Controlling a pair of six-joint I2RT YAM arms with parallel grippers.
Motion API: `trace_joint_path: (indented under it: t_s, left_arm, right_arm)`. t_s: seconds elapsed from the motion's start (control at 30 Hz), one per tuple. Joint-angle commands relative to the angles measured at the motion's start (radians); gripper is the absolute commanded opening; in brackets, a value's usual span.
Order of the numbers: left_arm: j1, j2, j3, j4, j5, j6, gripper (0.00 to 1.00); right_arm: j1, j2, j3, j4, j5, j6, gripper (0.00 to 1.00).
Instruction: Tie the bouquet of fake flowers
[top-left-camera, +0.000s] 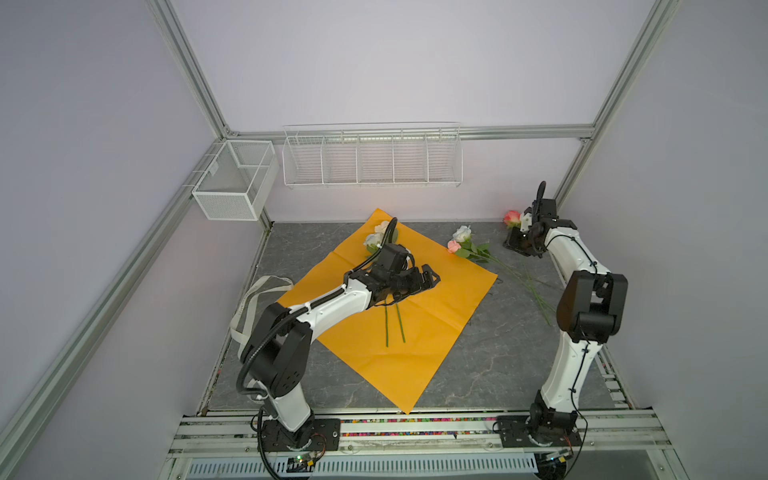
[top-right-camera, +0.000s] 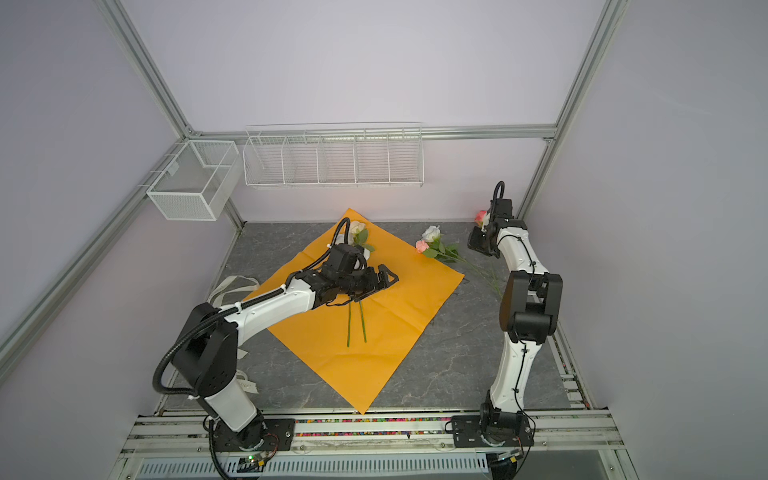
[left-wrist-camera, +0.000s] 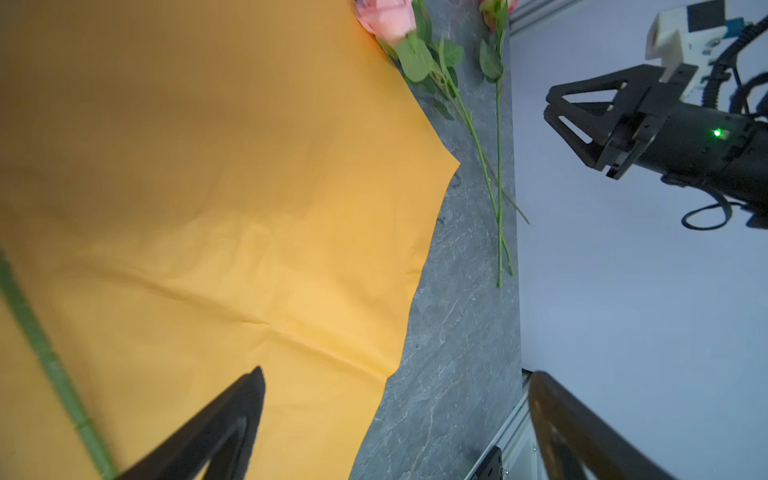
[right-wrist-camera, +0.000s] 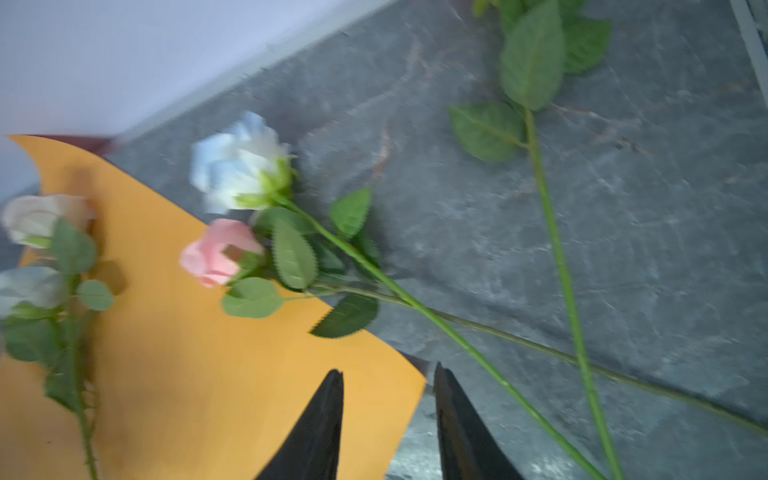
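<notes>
Aluminium framing (top-left-camera: 197, 79) is enclosing plain walls (top-left-camera: 395, 62) and two bolted-down robot arms (top-left-camera: 328, 305) are standing inside: a robotics lab cell.

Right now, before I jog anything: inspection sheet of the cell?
Surface: grey table, nothing spilled that I can see.
Job's things: paper spread flat; cream roses on it, stems partly under the left arm; white rose and pink rose at its right edge, stems on the table; far rose at the back by the right tool; ribbon loose at the table's left edge. Nothing wrapped or tied.
Clutter: nothing seen.
Grippers: left tool open, empty, over the paper; right tool open, empty.
Cables: hose loops off the left arm, clear of the paper.
Surroundings: rack and mesh basket on the walls, both look empty.
</notes>
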Motion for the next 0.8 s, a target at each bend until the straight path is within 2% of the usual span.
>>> trace_joint_path:
  t_s: [0.0, 0.17, 0.3, 0.57, 0.77]
  left_arm:
    - [-0.047, 0.096, 0.121, 0.033, 0.036, -0.028, 0.99]
    - [-0.114, 0.289, 0.354, 0.016, 0.078, -0.049, 0.99]
    - [-0.140, 0.385, 0.466, 0.019, 0.123, -0.071, 0.99]
    - [-0.145, 0.411, 0.485, 0.024, 0.135, -0.077, 0.99]
    - [-0.143, 0.382, 0.463, -0.012, 0.115, -0.042, 0.99]
  right_arm:
    - [-0.031, 0.072, 0.065, -0.105, 0.080, -0.096, 0.40]
    - [-0.070, 0.173, 0.166, -0.149, 0.104, -0.138, 0.41]
    - [-0.076, 0.245, 0.247, -0.190, 0.150, -0.180, 0.42]
    - [-0.091, 0.334, 0.312, -0.233, 0.123, -0.221, 0.41]
    - [-0.093, 0.334, 0.318, -0.232, 0.122, -0.225, 0.30]
